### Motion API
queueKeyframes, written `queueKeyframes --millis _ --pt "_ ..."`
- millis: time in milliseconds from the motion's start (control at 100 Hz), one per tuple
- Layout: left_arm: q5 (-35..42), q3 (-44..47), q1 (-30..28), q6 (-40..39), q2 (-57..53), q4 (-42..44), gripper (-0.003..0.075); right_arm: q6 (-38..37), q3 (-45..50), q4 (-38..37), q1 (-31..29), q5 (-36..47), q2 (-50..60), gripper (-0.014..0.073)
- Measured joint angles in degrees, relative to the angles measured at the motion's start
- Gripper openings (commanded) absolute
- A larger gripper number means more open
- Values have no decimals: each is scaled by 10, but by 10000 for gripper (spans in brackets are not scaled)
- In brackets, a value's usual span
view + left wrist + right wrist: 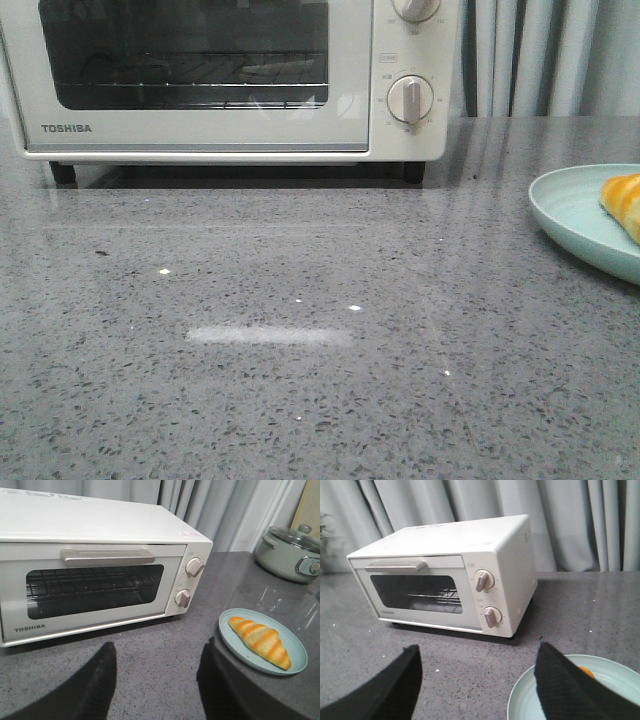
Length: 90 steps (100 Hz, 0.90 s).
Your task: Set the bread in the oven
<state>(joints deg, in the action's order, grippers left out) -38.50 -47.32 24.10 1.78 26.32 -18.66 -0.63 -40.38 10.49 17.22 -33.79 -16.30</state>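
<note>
Oven (pixel 95 580) door's shut (handle up top), bread (pixel 260 641) untouched on plate (pixel 300 655). Both grippers, left gripper (pixel 155 680) & right gripper (pixel 477 680), spread wide, empty: open door 1st w/ left.

The bread (pixel 261 641) is golden-orange with paler cream stripes, on a pale mint-green plate (pixel 232 630). The Toshiba toaster oven (pixel 100 525) is cream-white. The counter (pixel 300 400) is speckled grey.
</note>
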Motion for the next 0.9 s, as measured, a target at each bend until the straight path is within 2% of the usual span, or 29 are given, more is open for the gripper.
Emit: queueKeyframes --millis 240,400,640,900 --pt "13 -34 0 12 50 -6 189 44 -71 13 18 -9 -81 195" --pt "49 -45 0 38 85 -35 188 47 -100 14 20 -10 -110 120" --pt "93 -46 0 98 157 -88 188 48 -104 15 21 -18 -123 -50" --pt "147 -46 0 142 236 -126 188 48 -104 15 21 -20 -123 -65"
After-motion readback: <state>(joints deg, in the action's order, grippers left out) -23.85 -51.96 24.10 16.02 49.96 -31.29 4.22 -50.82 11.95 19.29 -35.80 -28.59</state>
